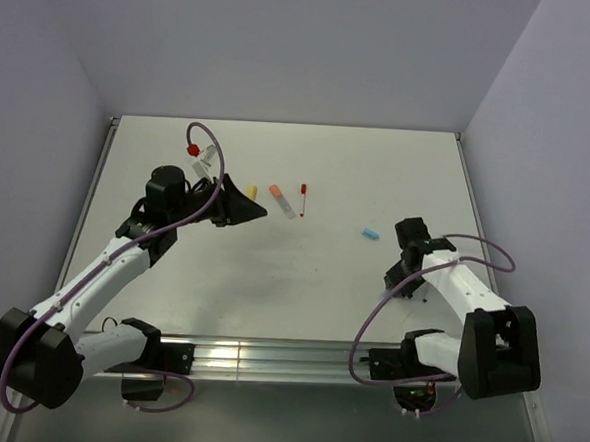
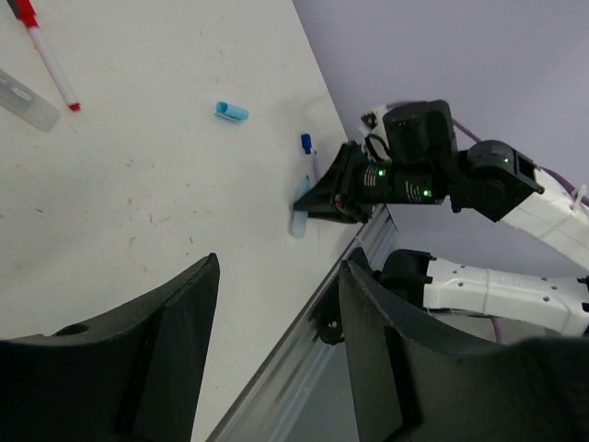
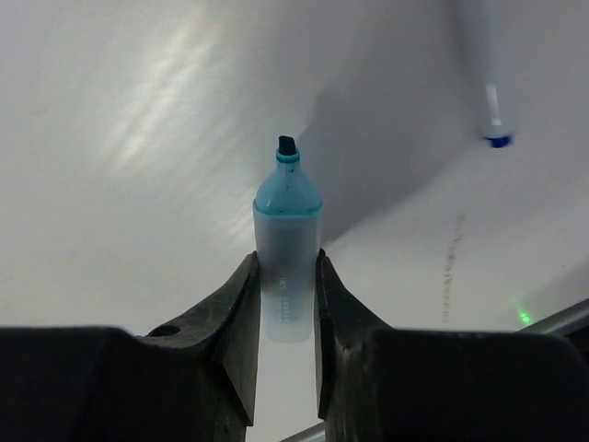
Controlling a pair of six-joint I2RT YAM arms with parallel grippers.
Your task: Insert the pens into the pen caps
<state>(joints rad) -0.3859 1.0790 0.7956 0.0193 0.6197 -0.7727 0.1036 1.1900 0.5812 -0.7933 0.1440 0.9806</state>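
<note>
While the right gripper is pinching its two fingers firmly around the light blue marker, the marker's bare chisel tip is pointing away from the wrist, low at the table near its front edge. The dark blue thin pen is lying just beyond it. The light blue cap is lying by itself further out on the table, apart from both.

The left gripper is hovering with its jaws spread wide and nothing between them, and is looking across at the red pen and the white marker. The yellow cap is lying just beside these.

As far as I can judge, the red pen and the white marker are already sitting in their caps, so the task is well under way. The light blue pair is probably coming next, with the dark blue pen still remaining.
</note>
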